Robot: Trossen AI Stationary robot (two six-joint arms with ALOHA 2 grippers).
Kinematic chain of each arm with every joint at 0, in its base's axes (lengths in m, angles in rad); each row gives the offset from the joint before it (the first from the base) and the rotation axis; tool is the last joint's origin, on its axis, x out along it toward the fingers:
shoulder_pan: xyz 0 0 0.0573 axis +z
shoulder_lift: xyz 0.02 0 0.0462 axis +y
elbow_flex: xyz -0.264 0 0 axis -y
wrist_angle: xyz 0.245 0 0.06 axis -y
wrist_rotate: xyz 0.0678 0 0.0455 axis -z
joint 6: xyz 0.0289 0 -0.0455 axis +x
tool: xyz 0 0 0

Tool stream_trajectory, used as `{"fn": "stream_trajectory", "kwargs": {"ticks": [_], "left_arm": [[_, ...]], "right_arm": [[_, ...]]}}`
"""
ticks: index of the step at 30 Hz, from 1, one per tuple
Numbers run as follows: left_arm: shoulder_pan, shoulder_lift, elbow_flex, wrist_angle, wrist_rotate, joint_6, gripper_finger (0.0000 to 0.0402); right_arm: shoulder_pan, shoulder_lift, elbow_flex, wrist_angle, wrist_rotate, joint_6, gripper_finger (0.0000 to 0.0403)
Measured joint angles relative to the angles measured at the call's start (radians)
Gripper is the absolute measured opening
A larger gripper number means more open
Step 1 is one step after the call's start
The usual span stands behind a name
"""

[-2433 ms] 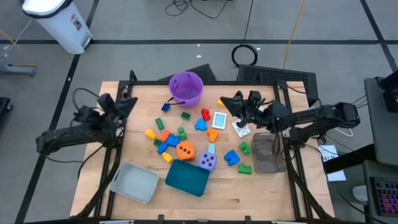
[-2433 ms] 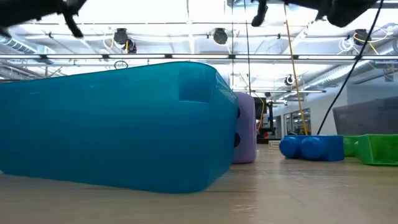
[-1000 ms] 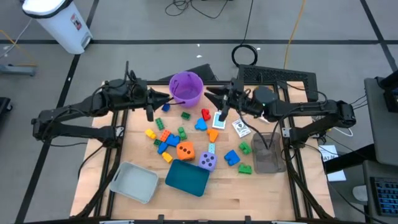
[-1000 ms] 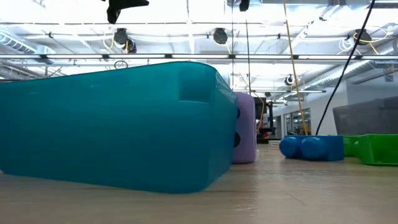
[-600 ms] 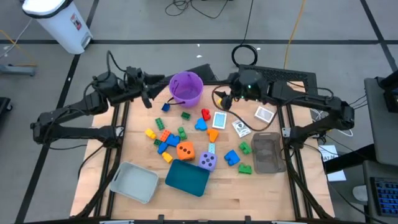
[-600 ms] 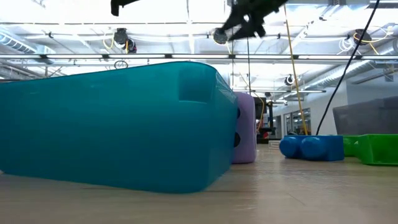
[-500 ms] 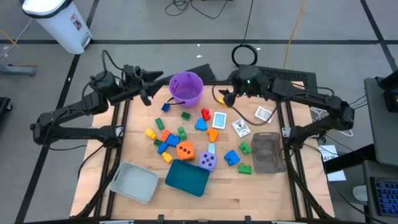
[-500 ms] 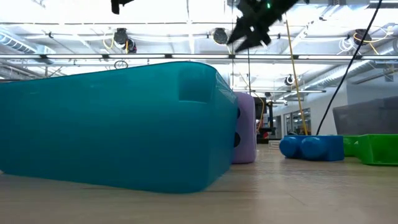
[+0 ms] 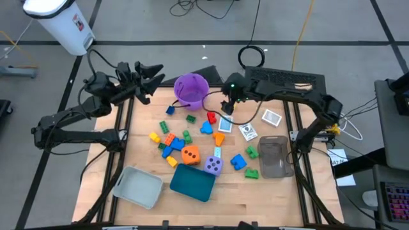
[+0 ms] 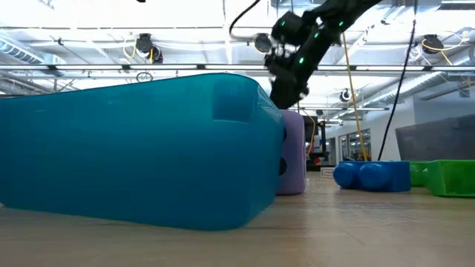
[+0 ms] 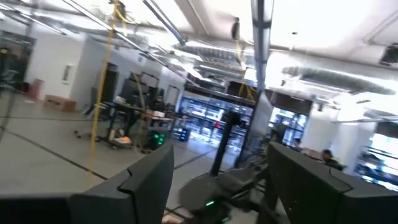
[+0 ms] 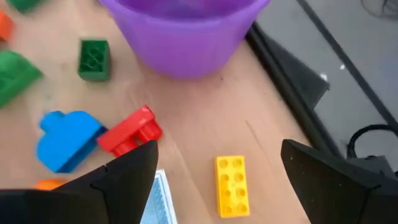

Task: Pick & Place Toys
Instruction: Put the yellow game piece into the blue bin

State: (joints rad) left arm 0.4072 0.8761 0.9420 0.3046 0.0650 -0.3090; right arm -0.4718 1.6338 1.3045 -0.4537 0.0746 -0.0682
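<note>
Here the right hand (image 9: 225,107) is hovering over the far side of the counter (image 9: 147,160), just beside the purple bucket (image 9: 191,90), fingers spread wide, holding nothing and touching nothing. In the right wrist view its two dark fingers (image 12: 127,177) are framing a yellow brick (image 12: 232,185) lying flat on the wood, studs up, long axis running roughly along the line out from the hand. Near it a red brick (image 12: 130,133) is lying skewed, touching a blue piece (image 12: 65,139), and a small green brick (image 12: 94,59) is sitting close to the bucket's base.

The left hand (image 9: 148,78) is raised at the far-left corner of the counter, beside the bucket, fingers wide apart and empty; its wrist view is looking out into the room.

From above, the remaining toys are lying scattered mid-counter: an orange die (image 9: 190,154) and a purple die (image 9: 213,166) near each other, just beyond the teal tray (image 9: 192,181); a loose cluster of bricks (image 9: 167,142) to the left of the orange die; a blue brick (image 9: 238,161) and a green brick (image 9: 252,172) near the clear tray (image 9: 275,156). White-and-blue cards (image 9: 225,122) are lying flat, one more card (image 9: 271,117) well apart towards the right edge. A grey tray (image 9: 138,186) is sitting at the near left.
</note>
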Motion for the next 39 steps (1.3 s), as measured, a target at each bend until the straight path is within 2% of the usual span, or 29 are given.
{"fn": "stream_trajectory", "kwargs": {"ticks": [8,16,33,39], "left_arm": [[-0.004,0.0,0.0,-0.025,0.026,-0.015,0.0261],[-0.004,0.0,0.0,-0.055,0.032,-0.015,0.0262],[-0.003,0.0,0.0,-0.102,0.017,0.0,0.0255],[-0.003,0.0,0.0,-0.102,0.009,0.0,0.0262]], "right_arm": [[-0.026,0.129,-0.001,0.015,0.004,-0.034,0.033],[-0.076,0.195,-0.01,0.015,0.003,-0.031,0.0329],[-0.117,0.198,-0.146,0.1,0.001,0.001,0.0329],[-0.117,0.198,-0.149,0.1,0.0,0.001,0.0301]]}}
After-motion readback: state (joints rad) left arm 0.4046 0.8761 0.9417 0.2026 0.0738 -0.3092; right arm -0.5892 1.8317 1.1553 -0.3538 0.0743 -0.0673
